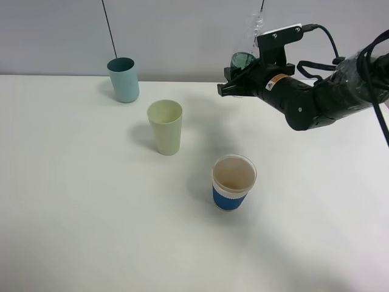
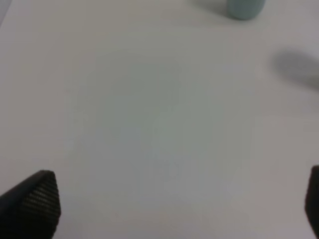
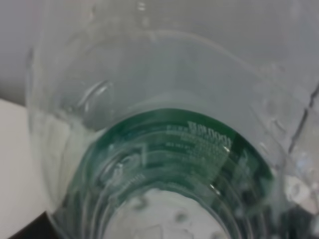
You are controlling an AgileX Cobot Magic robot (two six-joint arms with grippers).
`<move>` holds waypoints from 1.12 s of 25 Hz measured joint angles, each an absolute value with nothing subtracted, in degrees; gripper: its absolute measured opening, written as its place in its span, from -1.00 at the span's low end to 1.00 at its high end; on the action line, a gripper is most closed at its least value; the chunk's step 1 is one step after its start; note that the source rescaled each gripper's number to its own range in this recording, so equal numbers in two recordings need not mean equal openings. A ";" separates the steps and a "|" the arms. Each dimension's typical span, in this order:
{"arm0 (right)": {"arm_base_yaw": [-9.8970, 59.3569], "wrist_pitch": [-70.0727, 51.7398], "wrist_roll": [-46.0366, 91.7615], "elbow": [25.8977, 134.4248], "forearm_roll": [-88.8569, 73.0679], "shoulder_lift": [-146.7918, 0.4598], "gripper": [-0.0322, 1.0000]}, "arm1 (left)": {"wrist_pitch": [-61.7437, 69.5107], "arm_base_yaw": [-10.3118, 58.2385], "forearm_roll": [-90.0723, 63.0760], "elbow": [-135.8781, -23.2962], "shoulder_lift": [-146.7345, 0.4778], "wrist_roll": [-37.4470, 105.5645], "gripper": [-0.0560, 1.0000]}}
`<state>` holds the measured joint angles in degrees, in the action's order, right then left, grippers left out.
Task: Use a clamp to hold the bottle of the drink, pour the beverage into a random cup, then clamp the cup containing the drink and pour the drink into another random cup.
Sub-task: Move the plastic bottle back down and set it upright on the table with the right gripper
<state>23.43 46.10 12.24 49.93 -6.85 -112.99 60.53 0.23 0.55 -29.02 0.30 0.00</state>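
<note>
My right gripper [image 1: 236, 87] is shut on a clear plastic bottle [image 1: 245, 60] with a green label and holds it tilted in the air above the table's back right. The bottle fills the right wrist view [image 3: 164, 149]. A white cup with a blue band [image 1: 233, 182] stands in front of it and lower; its inside looks pale brown. A cream cup [image 1: 165, 126] stands mid-table. A teal cup [image 1: 123, 79] stands at the back left and also shows in the left wrist view [image 2: 244, 7]. My left gripper [image 2: 174, 199] is open over bare table and is out of the exterior view.
The white table [image 1: 79, 201] spreads wide to the left and front of the cups. A grey wall runs along the back edge. A thin dark seam in the wall runs down behind the teal cup.
</note>
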 joint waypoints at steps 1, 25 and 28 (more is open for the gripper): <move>23.30 46.23 12.48 49.93 -5.97 -113.77 -0.94 | 60.53 0.23 0.55 -29.02 0.30 0.00 1.00; 19.39 50.86 13.00 50.03 -1.08 -123.87 -0.94 | 60.53 0.23 0.55 -29.02 0.30 0.00 1.00; 19.39 50.92 12.90 50.03 -1.08 -123.99 -0.94 | 60.53 0.23 0.55 -29.02 0.30 0.00 1.00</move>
